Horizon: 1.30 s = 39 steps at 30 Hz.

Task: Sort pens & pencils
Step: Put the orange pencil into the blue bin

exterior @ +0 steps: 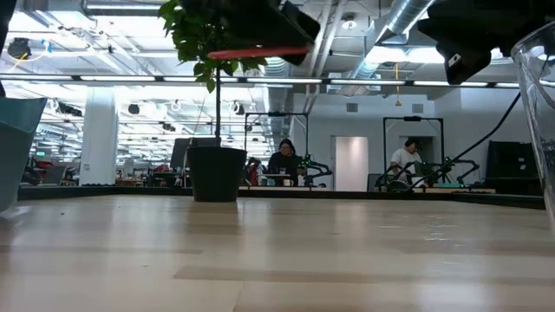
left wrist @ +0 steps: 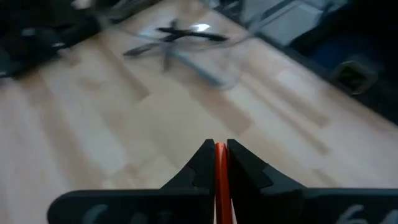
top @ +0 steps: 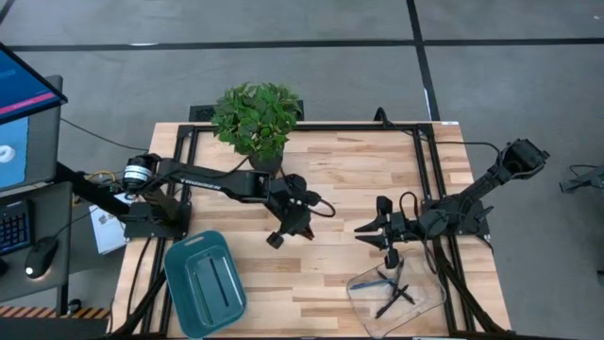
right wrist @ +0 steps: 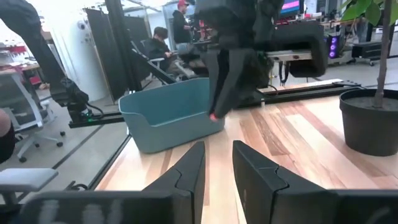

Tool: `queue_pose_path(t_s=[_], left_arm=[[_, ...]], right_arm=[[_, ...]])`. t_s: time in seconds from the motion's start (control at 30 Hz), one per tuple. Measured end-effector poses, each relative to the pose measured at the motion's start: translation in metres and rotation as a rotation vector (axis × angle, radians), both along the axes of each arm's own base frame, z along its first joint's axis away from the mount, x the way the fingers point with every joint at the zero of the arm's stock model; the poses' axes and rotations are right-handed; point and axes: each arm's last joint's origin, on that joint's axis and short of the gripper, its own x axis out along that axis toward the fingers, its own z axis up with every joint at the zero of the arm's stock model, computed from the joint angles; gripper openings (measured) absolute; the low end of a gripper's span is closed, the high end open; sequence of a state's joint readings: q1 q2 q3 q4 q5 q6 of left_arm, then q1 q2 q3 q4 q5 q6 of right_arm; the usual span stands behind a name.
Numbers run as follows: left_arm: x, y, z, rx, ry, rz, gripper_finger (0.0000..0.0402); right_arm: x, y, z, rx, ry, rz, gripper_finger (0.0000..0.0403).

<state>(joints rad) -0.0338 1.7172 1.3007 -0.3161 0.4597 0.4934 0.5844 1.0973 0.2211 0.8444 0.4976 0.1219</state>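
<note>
The left gripper [top: 280, 236] hangs above the middle of the table [top: 330, 170], its fingers [left wrist: 202, 163] closed tight on an orange pen [left wrist: 220, 177] that stands as a thin strip between them. In the right wrist view the same pen [right wrist: 213, 116] shows only as a small orange tip below the dark fingers, just in front of the teal tray [right wrist: 168, 118].

The teal tray [top: 204, 283] sits near the table's front left corner, and it is empty. A clear tray [top: 396, 293] sits near the front right corner, holding several crossed dark pens [top: 394, 295] and a blue one [top: 377, 280].

The right gripper [top: 376, 230] is over the table just behind the clear tray, pointing toward the left arm. Its fingers [right wrist: 186, 171] stand a little apart with nothing between them.

A potted plant [top: 257, 118] stands at the back edge of the table.
</note>
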Motion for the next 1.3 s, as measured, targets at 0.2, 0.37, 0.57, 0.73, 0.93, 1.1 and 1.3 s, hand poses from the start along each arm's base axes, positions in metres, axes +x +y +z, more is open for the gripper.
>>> queue_pose_path(t_s=[0.2, 0.37, 0.57, 0.73, 0.93, 1.1, 1.3], left_arm=[[-0.007, -0.013, 0.011, -0.157, 0.097, -0.15, 0.0011], [-0.022, -0.035, 0.012, -0.222, 0.215, -0.249, 0.0011], [-0.037, -0.07, 0.012, -0.188, 0.299, -0.304, 0.0007], [-0.049, -0.093, 0.012, -0.134, 0.347, -0.296, 0.0007], [-0.064, -0.106, 0.02, -0.151, 0.418, -0.281, 0.0007], [-0.085, -0.11, 0.038, -0.145, 0.452, -0.218, 0.0007], [-0.122, -0.107, 0.045, -0.126, 0.427, -0.075, 0.0007]], right_arm=[[-0.002, 0.004, -0.001, -0.004, 0.005, 0.022, 0.0102], [-0.004, 0.007, -0.001, -0.008, 0.01, 0.042, 0.0102], [-0.006, 0.01, -0.002, -0.014, 0.02, 0.061, 0.0102], [-0.007, 0.011, -0.002, -0.005, 0.019, 0.064, 0.0102], [-0.006, 0.011, -0.002, 0.022, 0.023, 0.063, 0.0102], [-0.007, 0.011, -0.002, 0.022, 0.023, 0.067, 0.0102], [-0.009, 0.015, -0.002, 0.022, 0.023, 0.086, 0.0102]])
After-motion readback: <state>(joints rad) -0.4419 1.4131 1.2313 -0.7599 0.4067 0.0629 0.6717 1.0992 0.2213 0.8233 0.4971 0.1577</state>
